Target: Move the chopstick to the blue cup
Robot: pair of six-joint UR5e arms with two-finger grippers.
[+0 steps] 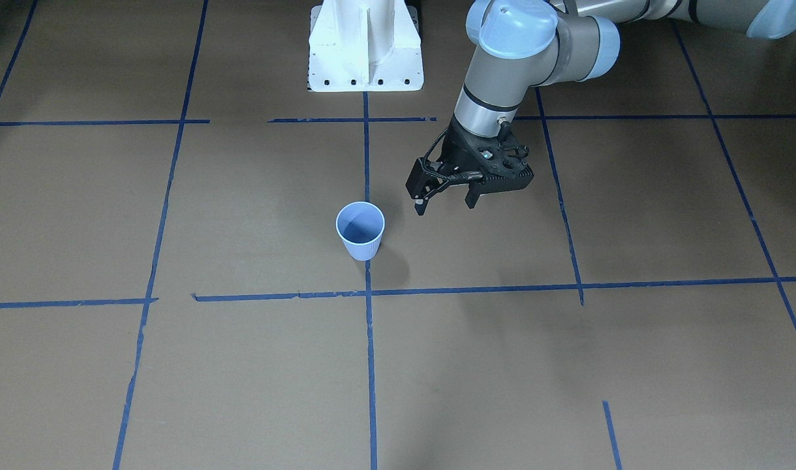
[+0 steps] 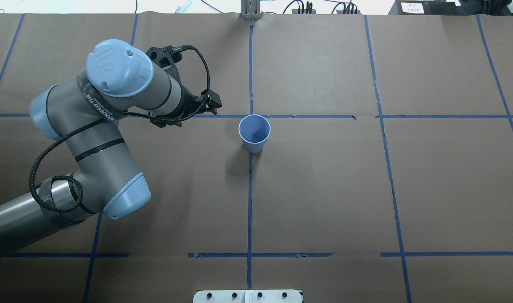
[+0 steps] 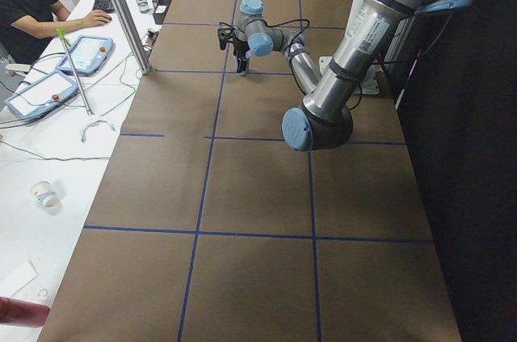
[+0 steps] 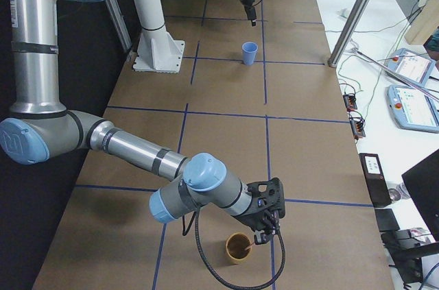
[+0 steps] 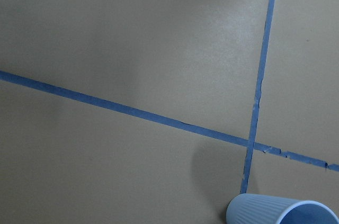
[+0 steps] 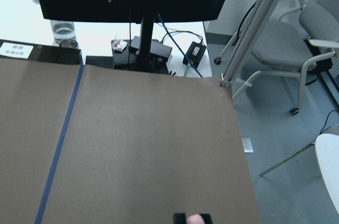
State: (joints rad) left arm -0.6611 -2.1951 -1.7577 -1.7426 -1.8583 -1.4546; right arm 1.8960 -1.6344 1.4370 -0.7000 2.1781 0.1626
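The blue cup (image 1: 360,232) stands upright and empty on the centre tape line; it also shows in the overhead view (image 2: 254,134), the right view (image 4: 250,53) and the left wrist view (image 5: 280,211). My left gripper (image 1: 445,203) is open and empty, hovering above the table beside the cup on my left. My right gripper (image 4: 269,220) is at the table's right end, just above a brown cup (image 4: 239,247). In the right wrist view its black fingertips (image 6: 180,218) stand close together around a small pale pink chopstick tip (image 6: 195,219). The rest of the chopstick is hidden.
The white robot base (image 1: 365,49) stands at the table's back edge. A metal pole (image 4: 357,9) rises at the operators' side. The right table end drops off to the floor and chairs (image 6: 312,49). An operator (image 3: 24,2) sits beside the table.
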